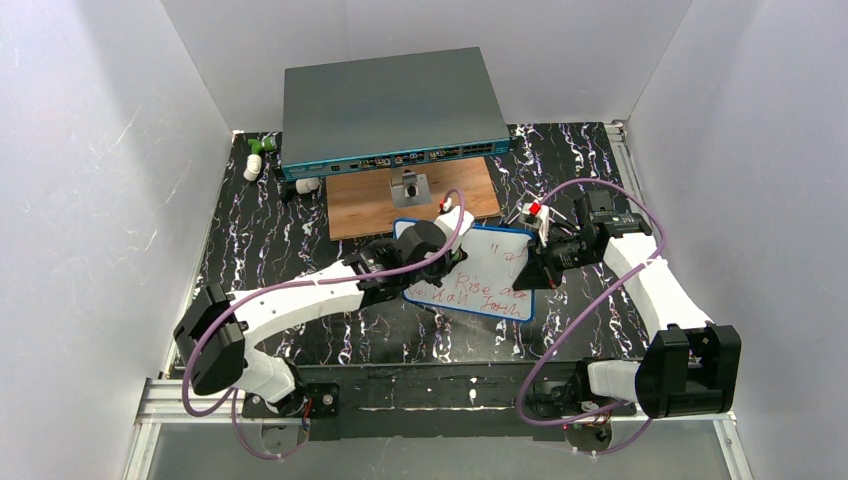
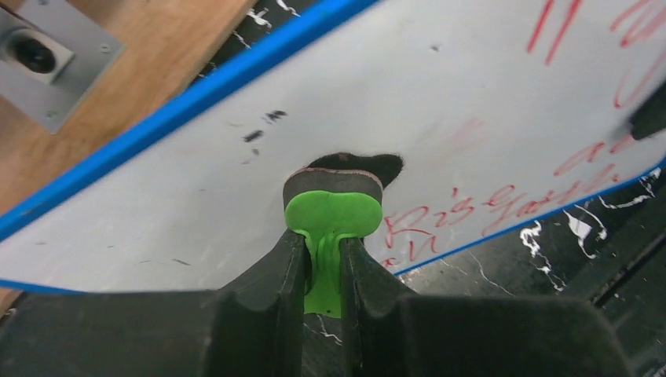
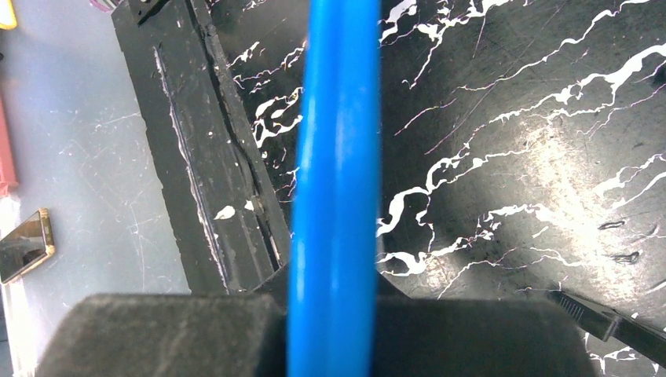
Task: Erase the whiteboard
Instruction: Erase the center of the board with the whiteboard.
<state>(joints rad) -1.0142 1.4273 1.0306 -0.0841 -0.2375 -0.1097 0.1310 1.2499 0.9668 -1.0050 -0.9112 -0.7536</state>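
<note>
Left gripper [image 2: 322, 259] pinches a green eraser [image 2: 334, 208], its felt pressed to the whiteboard [image 2: 440, 102]. The right gripper [image 1: 533, 268] clamps the board's blue frame, mid-table [image 1: 300, 200]. Its left part looks wiped; the red writing [image 2: 463, 212] at right and bottom is left to erase.

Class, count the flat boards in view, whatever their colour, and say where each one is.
2. The whiteboard is at the centre. The brown wooden board is just behind it, in front of the grey switch box. None seems hidden.
</note>
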